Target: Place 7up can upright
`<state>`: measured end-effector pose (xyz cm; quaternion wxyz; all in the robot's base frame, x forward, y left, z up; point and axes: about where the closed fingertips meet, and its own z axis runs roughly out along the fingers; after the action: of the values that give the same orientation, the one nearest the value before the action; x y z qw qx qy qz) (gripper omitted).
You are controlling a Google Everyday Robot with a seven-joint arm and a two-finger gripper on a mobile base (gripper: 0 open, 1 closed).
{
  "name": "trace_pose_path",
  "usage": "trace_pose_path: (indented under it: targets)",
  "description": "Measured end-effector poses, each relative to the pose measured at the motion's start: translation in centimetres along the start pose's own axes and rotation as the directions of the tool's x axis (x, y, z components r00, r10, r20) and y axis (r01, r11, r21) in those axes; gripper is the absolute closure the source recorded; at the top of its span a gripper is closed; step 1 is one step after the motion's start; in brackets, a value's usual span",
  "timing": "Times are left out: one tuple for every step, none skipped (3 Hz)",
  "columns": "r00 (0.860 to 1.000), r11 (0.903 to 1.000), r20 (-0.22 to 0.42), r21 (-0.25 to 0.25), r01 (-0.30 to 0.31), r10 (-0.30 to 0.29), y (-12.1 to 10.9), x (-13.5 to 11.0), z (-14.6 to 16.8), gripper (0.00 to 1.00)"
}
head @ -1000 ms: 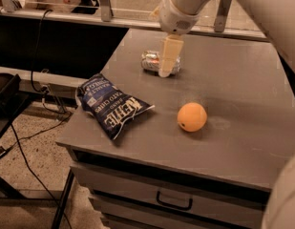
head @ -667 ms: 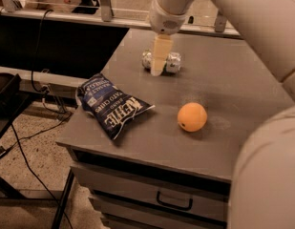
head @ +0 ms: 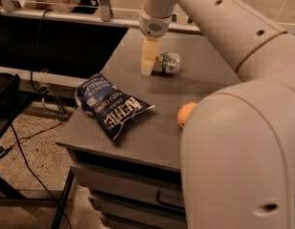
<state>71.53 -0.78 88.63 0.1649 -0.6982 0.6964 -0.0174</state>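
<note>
Gripper (head: 146, 69) hangs straight down over the table (head: 152, 142), with its tip clear of the surface. We can't tell if it's open or closed. The 7up can (head: 168, 63) lies on its side, touching or just beside the gripper on the camera-right side, and isn't visibly clamped. Our read: we're alongside because a lying can needs grasping across its body before tipping onto its base. The chip bag (head: 113, 104) and orange (head: 186, 113) sit camera-ward of the gripper, well apart from it, neither in the way.

One 7up can (head: 168, 63), one chip bag (head: 113, 106), one orange (head: 185, 114) and one tool (head: 146, 69) just beside the can.
</note>
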Motion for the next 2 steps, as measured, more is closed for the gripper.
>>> trace_pose_path:
  targets:
    - [0.998, 0.9980, -0.032, 0.002, -0.063, 0.063, -1.3, 0.3, 2.1, 0.00]
    - [0.991, 0.9926, -0.059, 0.010, -0.121, 0.122, -2.5, 1.1, 4.0, 0.00]
